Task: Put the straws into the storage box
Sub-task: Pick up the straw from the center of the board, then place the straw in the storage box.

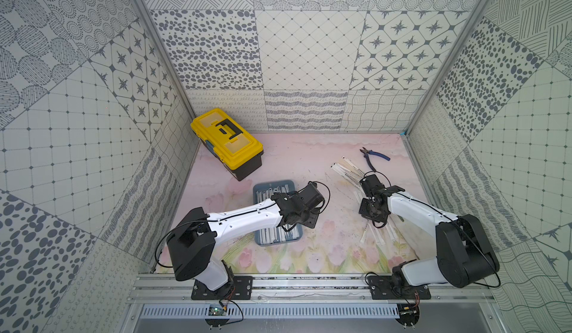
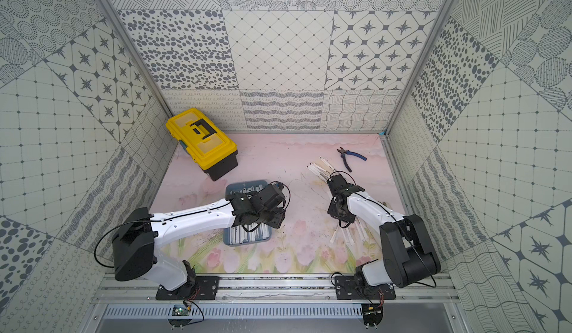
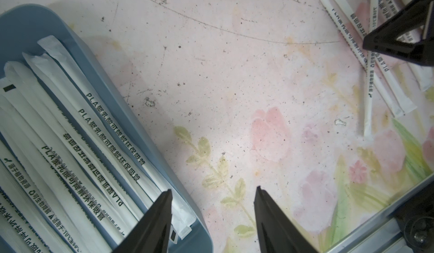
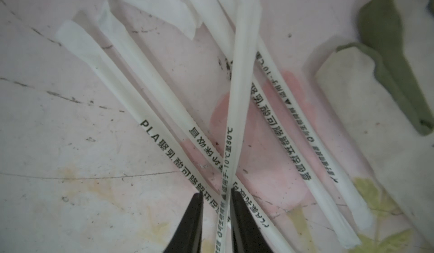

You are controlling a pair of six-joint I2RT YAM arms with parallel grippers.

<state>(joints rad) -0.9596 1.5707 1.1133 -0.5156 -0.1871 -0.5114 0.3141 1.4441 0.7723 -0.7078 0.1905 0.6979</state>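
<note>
Partway: shallow blue-grey plastic storage box (image 3: 30,21) holds many white paper-wrapped straws (image 3: 70,132), several more loose (image 4: 281,113) on pink floral mat (image 3: 234,75); right gripper (image 4: 216,191) pinched onto one loose straw (image 4: 237,87), left gripper (image 3: 213,188) open, empty.

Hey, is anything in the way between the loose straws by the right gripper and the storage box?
The flowered mat between the loose straws and the storage box is bare, but the left arm reaches over the box, its open left gripper above the rim facing them.
</note>
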